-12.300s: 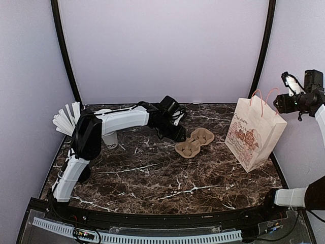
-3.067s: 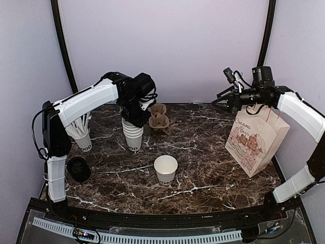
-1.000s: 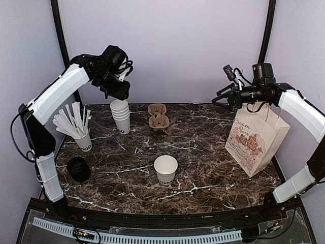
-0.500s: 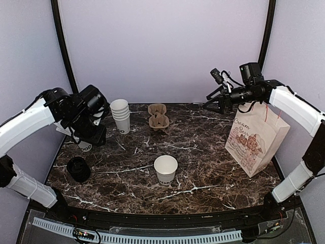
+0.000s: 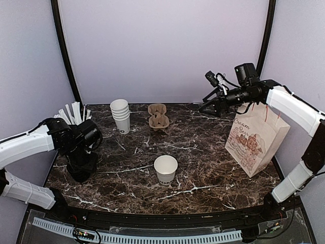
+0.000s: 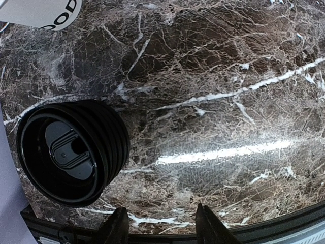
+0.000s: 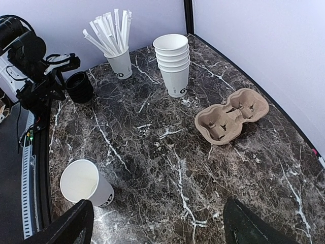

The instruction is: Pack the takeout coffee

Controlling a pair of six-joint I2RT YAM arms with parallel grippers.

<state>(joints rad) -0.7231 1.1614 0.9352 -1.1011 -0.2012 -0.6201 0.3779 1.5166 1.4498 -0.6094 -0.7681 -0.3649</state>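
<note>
Presently the left gripper (image 6: 161,227) hangs low over the surface (image 6: 218,101), fingers apart with nothing between them. A stack of black lids (image 6: 71,152) sits just beside it, untouched. The right gripper (image 7: 162,231) is raised above the back right, spread wide and empty. The takeout coffee cup (image 5: 165,169) stands upright and open-topped near front centre, well apart from both. The nested cups (image 5: 121,116), straw cup (image 7: 119,63) and empty pulp carrier (image 5: 158,116) line the back. The paper bag (image 5: 254,140) stands at right, its contents unseen.

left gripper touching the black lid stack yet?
Apart. Left wrist view: the black lid stack lies left of the left gripper, bare marble showing between it and the nearer fingertip.
</note>
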